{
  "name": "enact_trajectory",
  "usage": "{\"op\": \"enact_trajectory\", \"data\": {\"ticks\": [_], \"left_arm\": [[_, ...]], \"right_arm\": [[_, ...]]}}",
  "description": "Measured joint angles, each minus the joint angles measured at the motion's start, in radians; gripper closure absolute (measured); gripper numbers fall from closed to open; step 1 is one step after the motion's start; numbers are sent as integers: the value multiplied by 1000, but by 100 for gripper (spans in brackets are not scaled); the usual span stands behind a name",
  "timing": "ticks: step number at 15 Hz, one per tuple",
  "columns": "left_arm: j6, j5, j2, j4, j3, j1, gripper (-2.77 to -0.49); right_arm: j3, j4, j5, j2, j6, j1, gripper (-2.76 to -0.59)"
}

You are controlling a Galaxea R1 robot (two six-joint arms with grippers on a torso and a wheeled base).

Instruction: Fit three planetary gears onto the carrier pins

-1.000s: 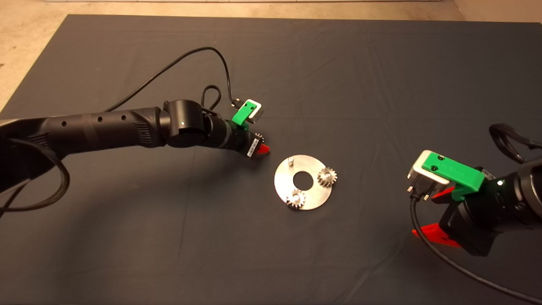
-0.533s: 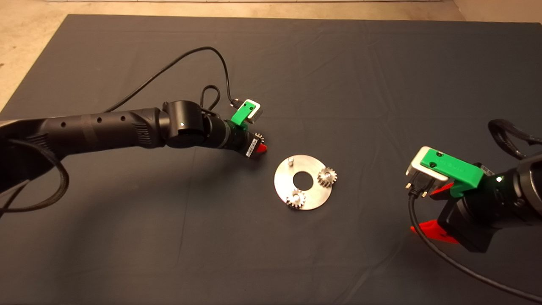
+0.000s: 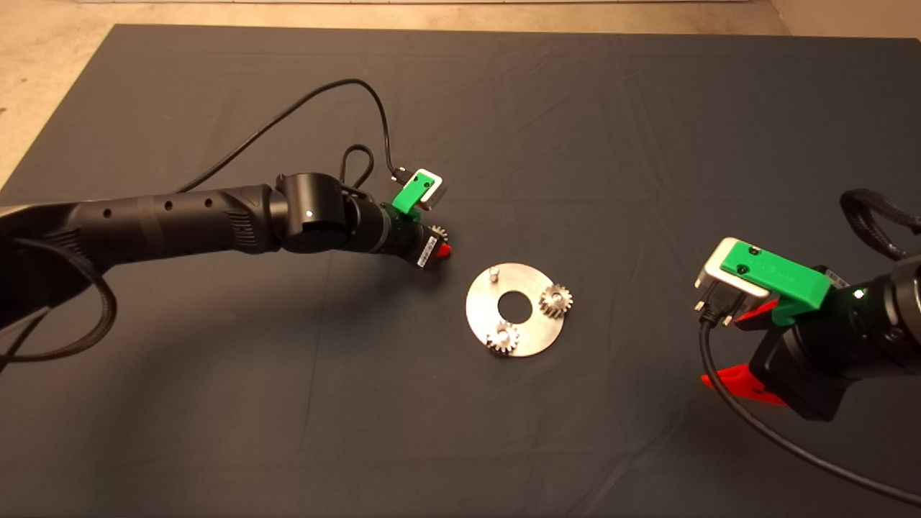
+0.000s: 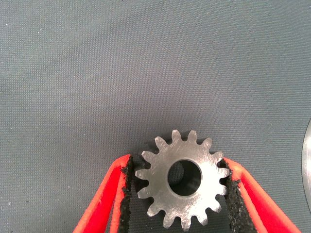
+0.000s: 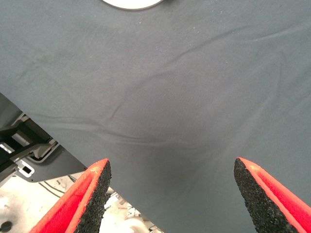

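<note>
Your black left arm [image 3: 180,223] enters from the left edge of the head view and ends left of frame centre, its black cable [image 3: 316,108] looping above it over the dark grey mat [image 3: 575,108].

Left gripper [image 3: 437,247]: its red fingers [image 4: 114,194] are clamped on a small silvery-grey metal spur gear with a round centre bore [image 4: 182,178], black pads pressed against the teeth on both sides. In the head view this gear [image 3: 439,233] sits just upper left of the flat round shiny metal disc with a central hole [image 3: 515,308], not touching it. You see only bare mat between them.

On the disc: one short silver pin [image 3: 493,273] stands bare at its upper left edge, the side nearest the held gear. A second gear [image 3: 503,337] sits at the disc's lower left, a third gear [image 3: 555,299] at its right; their pins' tips show in their centre bores.

Right gripper [image 3: 745,352]: lower right of the head view, well apart from the disc. Its fingers [image 5: 92,194] are spread wide with nothing between them, over mat near the table edge; a sliver of the disc [image 5: 132,4] shows in your right wrist view.
</note>
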Motion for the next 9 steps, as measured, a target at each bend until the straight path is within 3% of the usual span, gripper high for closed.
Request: {"op": "enact_trajectory", "data": {"ticks": [9], "left_arm": [[0,7,0,0,34,9,-89]], "right_arm": [[-1,12,0,0,4,8,-186]]}}
